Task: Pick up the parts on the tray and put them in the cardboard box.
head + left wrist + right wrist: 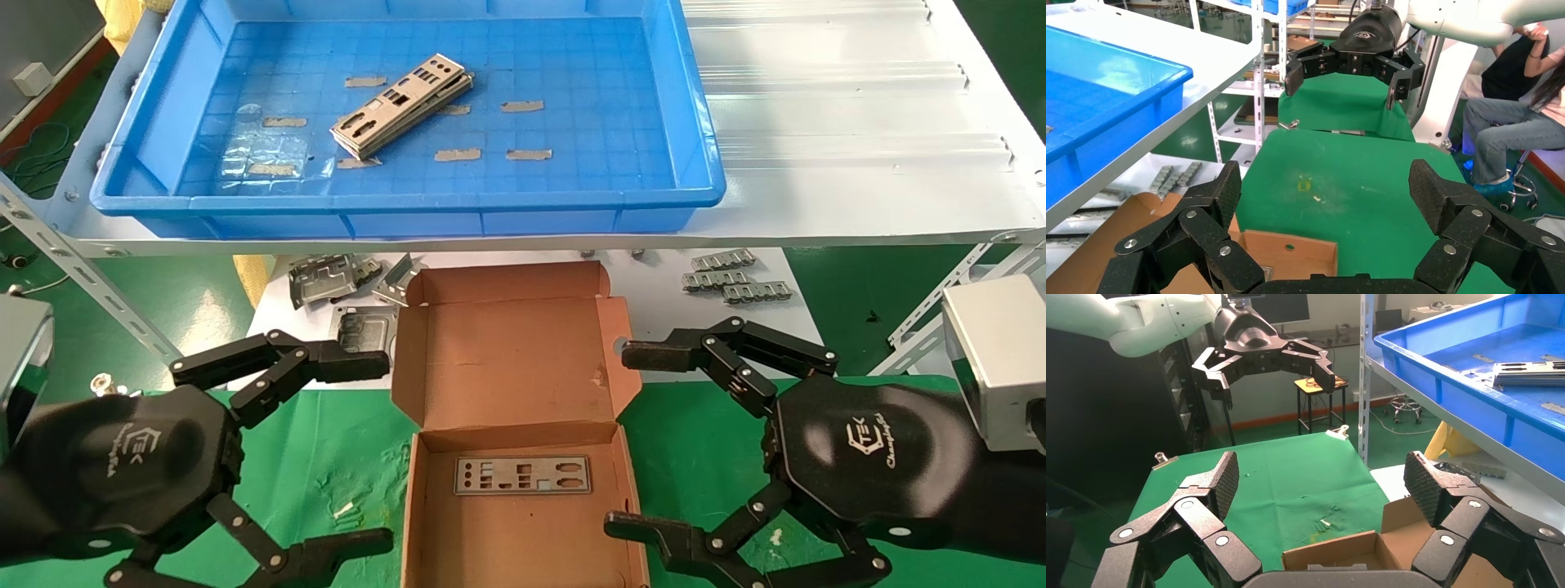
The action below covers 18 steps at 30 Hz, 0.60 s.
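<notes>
Head view: blue tray (pixel 686 122) fills upper left/center of frame on a white shelf (pixel 858 147), w/ a small stack of parts (pixel 404 104) lying slightly left of the tray's center. Cardboard box (pixel 507 359) sits bottom center, lid open, one part (pixel 523 475) flat on its floor. Left gripper (pixel 359 445) at lower left, fingers spread wide, empty, just beside the box. Right gripper (pixel 625 437) at lower right, also wide, empty. Grey brackets (pixel 327 278) and ribbed strips (pixel 735 282) lie mid-frame under the shelf edge.

"TEK" logo on left tool (pixel 359 449), right tool (pixel 645 437)
</notes>
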Each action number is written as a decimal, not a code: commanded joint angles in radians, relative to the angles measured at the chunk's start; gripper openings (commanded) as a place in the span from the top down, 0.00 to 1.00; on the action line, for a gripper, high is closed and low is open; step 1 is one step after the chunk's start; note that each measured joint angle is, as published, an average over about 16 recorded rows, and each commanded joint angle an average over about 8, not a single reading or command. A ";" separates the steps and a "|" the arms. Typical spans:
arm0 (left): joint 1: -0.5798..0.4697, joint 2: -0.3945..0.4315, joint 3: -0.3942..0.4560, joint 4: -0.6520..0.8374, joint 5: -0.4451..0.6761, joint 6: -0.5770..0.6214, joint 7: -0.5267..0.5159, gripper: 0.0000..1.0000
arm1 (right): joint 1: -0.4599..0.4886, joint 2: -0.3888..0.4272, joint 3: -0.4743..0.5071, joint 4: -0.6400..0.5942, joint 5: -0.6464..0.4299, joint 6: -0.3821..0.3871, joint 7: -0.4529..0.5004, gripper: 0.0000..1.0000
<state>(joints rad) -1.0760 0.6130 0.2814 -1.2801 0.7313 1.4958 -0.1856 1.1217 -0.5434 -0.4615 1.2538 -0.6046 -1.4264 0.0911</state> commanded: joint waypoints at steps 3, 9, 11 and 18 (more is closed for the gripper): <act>0.000 0.000 0.000 0.000 0.000 0.000 0.000 0.00 | 0.000 0.000 0.000 0.000 0.000 0.000 0.000 0.00; 0.000 0.000 0.000 0.000 0.000 0.000 0.000 0.00 | 0.000 0.000 0.000 0.000 0.000 0.000 0.000 0.00; 0.000 0.000 0.000 0.000 0.000 0.000 0.000 0.00 | 0.000 0.000 0.000 0.000 0.000 0.000 0.000 0.00; 0.000 0.000 0.000 0.000 0.000 0.000 0.000 0.00 | 0.000 0.000 0.000 0.000 0.000 0.000 0.000 0.00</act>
<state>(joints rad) -1.0760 0.6130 0.2814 -1.2801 0.7313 1.4958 -0.1856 1.1217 -0.5433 -0.4615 1.2538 -0.6046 -1.4264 0.0911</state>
